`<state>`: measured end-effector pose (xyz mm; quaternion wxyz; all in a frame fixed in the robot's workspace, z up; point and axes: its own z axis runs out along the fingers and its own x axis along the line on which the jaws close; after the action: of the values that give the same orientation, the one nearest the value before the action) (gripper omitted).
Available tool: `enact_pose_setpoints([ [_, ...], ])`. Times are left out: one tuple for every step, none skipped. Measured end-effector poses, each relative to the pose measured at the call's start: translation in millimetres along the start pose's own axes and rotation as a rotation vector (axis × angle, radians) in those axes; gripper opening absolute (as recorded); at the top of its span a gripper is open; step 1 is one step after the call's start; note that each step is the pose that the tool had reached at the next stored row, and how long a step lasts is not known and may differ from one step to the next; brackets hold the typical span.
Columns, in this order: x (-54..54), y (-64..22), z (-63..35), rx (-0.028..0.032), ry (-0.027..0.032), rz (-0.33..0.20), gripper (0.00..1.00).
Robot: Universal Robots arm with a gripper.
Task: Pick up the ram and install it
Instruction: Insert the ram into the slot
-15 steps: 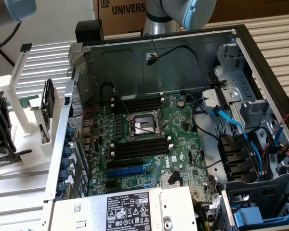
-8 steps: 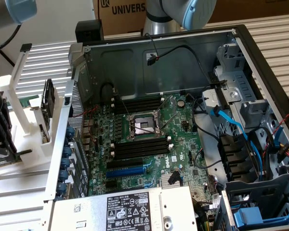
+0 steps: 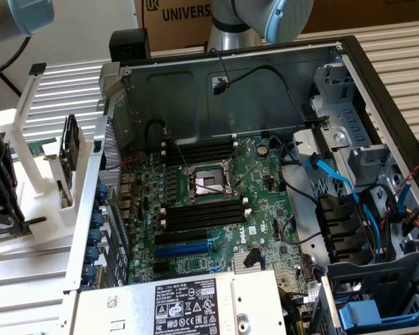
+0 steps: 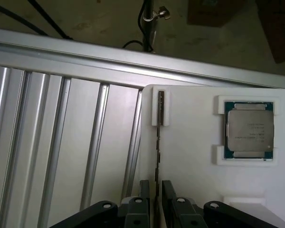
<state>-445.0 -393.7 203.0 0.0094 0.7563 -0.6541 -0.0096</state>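
The ram [image 4: 158, 142] stands on edge in a slot of the white holder [image 4: 190, 156], seen edge-on as a thin dark strip. My gripper [image 4: 156, 189] is open and straddles its near end, with one black finger [image 4: 145, 190] on each side and close to it. In the exterior view the gripper [image 3: 3, 202] is at the far left, over the white fixture [image 3: 35, 209] beside the open computer case. The motherboard [image 3: 216, 202] lies inside the case, with long black memory slots [image 3: 199, 150] on both sides of the processor socket [image 3: 206, 183].
A square silver processor chip [image 4: 250, 133] sits in a recess of the white holder. Ribbed aluminium table surface [image 4: 61, 142] lies beside the holder. The case holds a power supply [image 3: 188, 303], blue cables [image 3: 335, 181] and drive bays [image 3: 363, 139] at the exterior view's right.
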Motion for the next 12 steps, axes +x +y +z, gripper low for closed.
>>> enact_pose_setpoints([
  [0.0, -0.1, 0.0, 0.0000, 0.0000, 0.000, 0.25],
  [0.0, -0.2, 0.0, 0.0000, 0.0000, 0.000, 0.25],
  [0.0, -0.2, 0.0, 0.0000, 0.0000, 0.000, 0.23],
  [0.0, -0.3, 0.0, 0.0001, -0.0001, 0.000, 0.16],
  [0.1, -0.4, -0.1, -0.0001, 0.0001, 0.000, 0.12],
  [0.1, -0.5, 0.0, -0.0001, 0.0001, 0.000, 0.12],
  [0.1, -0.6, 0.0, 0.0000, 0.0000, 0.000, 0.12],
  [0.1, -0.7, 0.0, 0.0000, 0.0000, 0.000, 0.12],
  [0.1, -0.7, 0.0, 0.0000, 0.0000, 0.000, 0.12],
  [0.1, -0.8, 0.0, 0.0000, 0.0000, 0.000, 0.12],
  [0.1, -0.9, 0.0, 0.0000, 0.0000, 0.000, 0.12],
  [0.2, -0.9, 0.0, 0.0000, 0.0000, 0.000, 0.12],
])
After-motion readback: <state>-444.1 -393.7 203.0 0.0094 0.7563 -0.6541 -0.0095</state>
